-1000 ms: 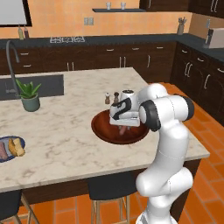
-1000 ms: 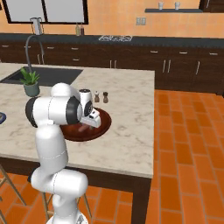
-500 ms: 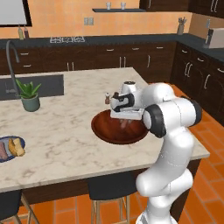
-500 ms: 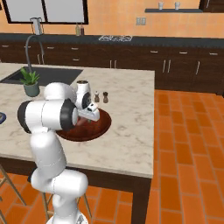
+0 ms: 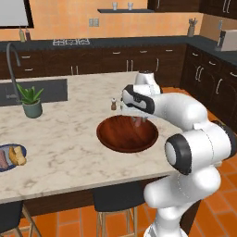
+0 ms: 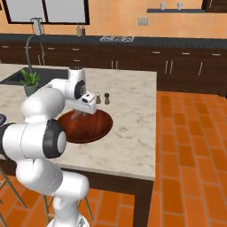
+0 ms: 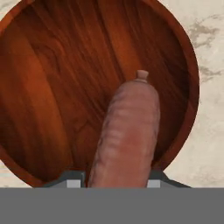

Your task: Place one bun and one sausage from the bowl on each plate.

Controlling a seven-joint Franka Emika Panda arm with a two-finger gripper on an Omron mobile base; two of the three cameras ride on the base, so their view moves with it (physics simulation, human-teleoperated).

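Currently the gripper is closed on a sausage above the emptied bowl, while the plate at lower left already holds one bun and sausage.

Even, bright rendered light; soft shadows, slightly blurry pictures.

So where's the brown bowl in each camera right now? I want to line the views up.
Left base view: the bowl sits centre frame on the island, under the gripper.
Right base view: the bowl lies left of centre, partly behind the arm.
Hand view: the bowl spreads beneath the held sausage.
Shared landmark: the shakers beside the bowl, in both base views.
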